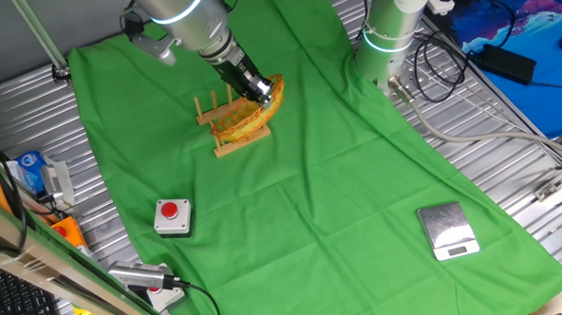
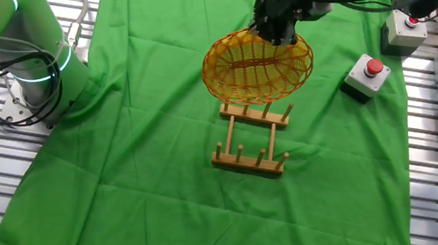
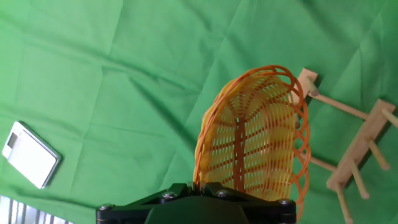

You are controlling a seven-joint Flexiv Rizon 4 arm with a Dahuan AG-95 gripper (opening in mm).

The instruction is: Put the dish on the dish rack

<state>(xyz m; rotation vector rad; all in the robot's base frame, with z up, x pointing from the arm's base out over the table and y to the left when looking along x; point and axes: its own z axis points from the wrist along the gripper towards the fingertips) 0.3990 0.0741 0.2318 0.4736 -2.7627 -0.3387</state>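
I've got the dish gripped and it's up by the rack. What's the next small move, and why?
Probably a short lowering, steering the dish's bottom edge into a gap between the pegs. The claw holds the dish on edge by its rim at the dish rack's end rail; whether that edge already sits between pegs I cannot tell. Release only once seated.

Silver-grey arm [image 1: 185,17], glowing cyan ring; black tool [image 1: 249,83].

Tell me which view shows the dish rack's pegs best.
The other fixed view: the dish rack shows both rails and pegs, only its far edge behind the dish. In one fixed view the gripper and dish hide most; hand view crops it at the right.
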